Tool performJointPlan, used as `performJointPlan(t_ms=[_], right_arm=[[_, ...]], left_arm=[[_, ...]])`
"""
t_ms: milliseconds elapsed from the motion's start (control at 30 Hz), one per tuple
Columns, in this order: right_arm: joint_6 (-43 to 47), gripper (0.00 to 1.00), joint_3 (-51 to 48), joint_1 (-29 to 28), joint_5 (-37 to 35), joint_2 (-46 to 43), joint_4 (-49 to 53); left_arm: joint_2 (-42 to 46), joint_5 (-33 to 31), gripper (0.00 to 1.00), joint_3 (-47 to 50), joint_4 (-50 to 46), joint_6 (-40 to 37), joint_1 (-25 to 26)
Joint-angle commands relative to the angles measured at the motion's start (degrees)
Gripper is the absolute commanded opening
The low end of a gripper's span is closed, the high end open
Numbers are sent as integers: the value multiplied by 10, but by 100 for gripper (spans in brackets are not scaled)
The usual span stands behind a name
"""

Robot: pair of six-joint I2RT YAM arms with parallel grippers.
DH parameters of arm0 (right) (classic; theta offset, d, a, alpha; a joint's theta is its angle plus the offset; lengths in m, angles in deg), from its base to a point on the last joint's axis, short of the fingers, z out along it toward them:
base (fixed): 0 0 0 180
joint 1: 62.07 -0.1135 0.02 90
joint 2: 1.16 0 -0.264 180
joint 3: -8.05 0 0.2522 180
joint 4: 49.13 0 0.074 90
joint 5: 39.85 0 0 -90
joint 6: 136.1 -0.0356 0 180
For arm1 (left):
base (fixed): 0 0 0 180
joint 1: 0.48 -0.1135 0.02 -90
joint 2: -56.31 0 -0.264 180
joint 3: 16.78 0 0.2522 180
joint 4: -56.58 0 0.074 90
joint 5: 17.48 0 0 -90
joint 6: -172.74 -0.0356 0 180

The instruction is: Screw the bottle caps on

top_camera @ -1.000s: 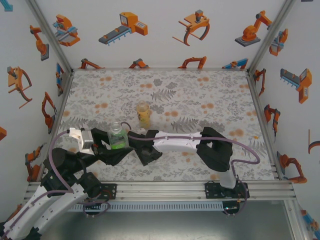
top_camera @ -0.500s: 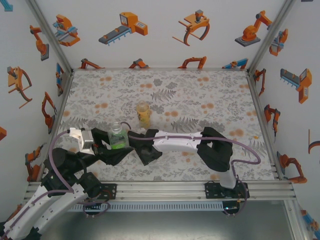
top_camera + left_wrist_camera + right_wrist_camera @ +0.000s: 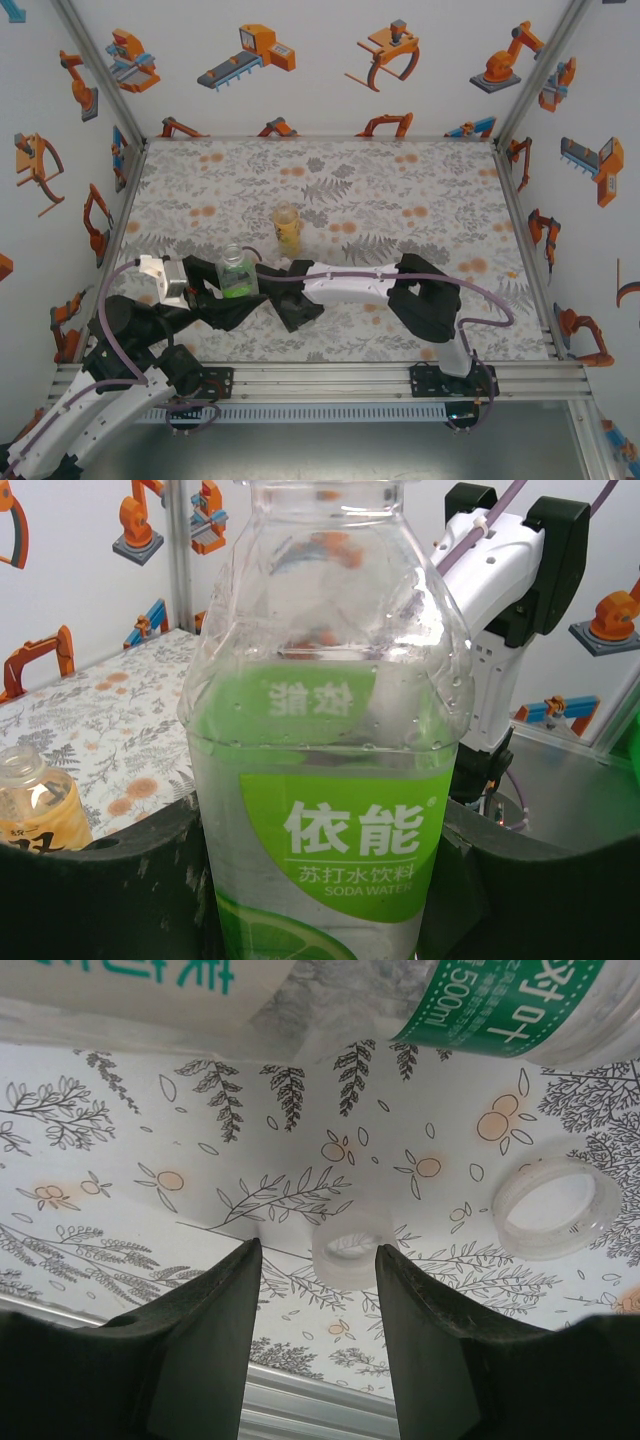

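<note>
The floral desk (image 3: 400, 190) takes up the floor of the enclosure, with both arms reaching over its near part. The right arm (image 3: 350, 285) stretches leftward from its base, low over the desk.

The left end effector (image 3: 325, 900) is clamped on the green-labelled bottle (image 3: 330, 760), one dark finger on each side of its lower body. The bottle stands upright, partly filled with clear liquid, and its neck is open. Behind it, farther from the arms, the amber bottle (image 3: 288, 228) stands on the desk by itself.

In the right wrist view, a pale label and a green label run along the top edge; I cannot tell whether they belong to one bottle.

The right end effector (image 3: 318, 1260) has its fingers apart. The white cap (image 3: 350, 1250) sits between their tips, close against one finger with a gap on the other side, so it is not pinched. The second cap (image 3: 557, 1207) lies on the desk nearby, open side facing the camera, apart from the fingers.
</note>
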Motion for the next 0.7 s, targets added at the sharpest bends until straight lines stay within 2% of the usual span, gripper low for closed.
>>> performJointPlan(t_ms=[0,667], right_arm=[[8,48,14,-5,-19,7,20],[14,48,29,-5,-46,-6,48]], left_arm=[[-1,5,0,5,24,8,-2],[2,6,0,4,22,9,-2]])
